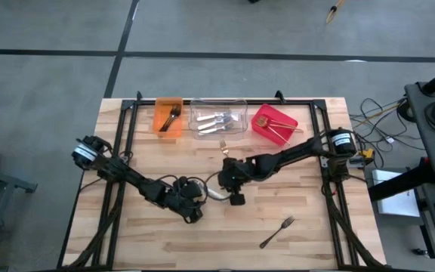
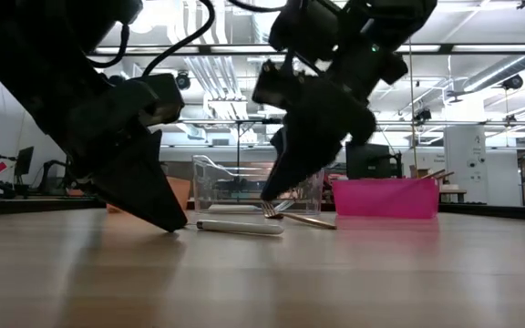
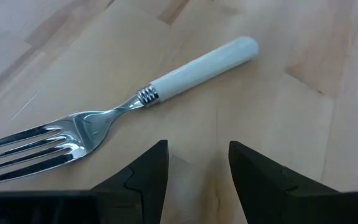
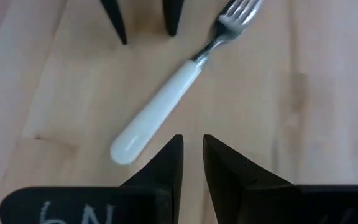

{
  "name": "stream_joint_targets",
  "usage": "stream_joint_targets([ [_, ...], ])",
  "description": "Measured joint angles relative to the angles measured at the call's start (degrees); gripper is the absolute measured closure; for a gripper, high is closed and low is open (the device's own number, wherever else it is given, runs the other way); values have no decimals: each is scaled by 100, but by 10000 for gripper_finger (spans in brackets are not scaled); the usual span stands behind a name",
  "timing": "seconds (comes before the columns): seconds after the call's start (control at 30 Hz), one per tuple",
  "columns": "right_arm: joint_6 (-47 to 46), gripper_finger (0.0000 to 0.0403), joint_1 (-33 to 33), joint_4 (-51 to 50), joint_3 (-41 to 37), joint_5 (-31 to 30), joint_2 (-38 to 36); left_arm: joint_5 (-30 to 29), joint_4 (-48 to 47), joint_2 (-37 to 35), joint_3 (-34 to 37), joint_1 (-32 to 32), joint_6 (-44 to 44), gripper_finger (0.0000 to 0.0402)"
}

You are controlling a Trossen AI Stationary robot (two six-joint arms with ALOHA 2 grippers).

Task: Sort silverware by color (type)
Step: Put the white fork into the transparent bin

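Room: workshop space with ceiling pipes and lights beyond the table, grey floor around it.
Surface: light wooden table [image 1: 165,242] with a dark frame.
Orange bin [image 1: 168,117]: at the far edge, holding a dark fork [image 1: 171,118].
Clear bin [image 1: 218,118]: next along the far edge, holding silver forks [image 1: 217,120].
Red bin [image 1: 273,124]: to the right of the clear one, holding gold utensils [image 1: 276,127].
White-handled fork [image 3: 135,104]: flat on the table mid-board, between the two grippers, touched by neither.
Gold fork [image 1: 222,146]: on the board just in front of the clear bin.
Dark fork on board [image 1: 276,232]: near the front right, well apart from the arms.
Left gripper [image 3: 197,168]: low over the board just beside the fork's neck; jaws parted with a clear gap, holding nothing.
Right gripper [image 4: 192,160]: low by the white handle's end; jaws nearly together, a narrow slit between, holding nothing.
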State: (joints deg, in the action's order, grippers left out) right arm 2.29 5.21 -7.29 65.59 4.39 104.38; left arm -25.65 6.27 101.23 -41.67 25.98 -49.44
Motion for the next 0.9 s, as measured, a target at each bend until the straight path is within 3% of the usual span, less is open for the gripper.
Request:
stream_joint_targets([
  [0.3, -235, 351, 245, 495, 35, -36, 590, -47, -78, -9, 6, 13, 104, 248],
  [0.47, -246, 351, 278, 732, 56, -37, 761, -357, -218, -6, 16, 10, 290, 248],
  [0.9, -377, 351, 393, 793, 51, -213, 748, -450, -672, -52, 7, -7, 353, 248],
])
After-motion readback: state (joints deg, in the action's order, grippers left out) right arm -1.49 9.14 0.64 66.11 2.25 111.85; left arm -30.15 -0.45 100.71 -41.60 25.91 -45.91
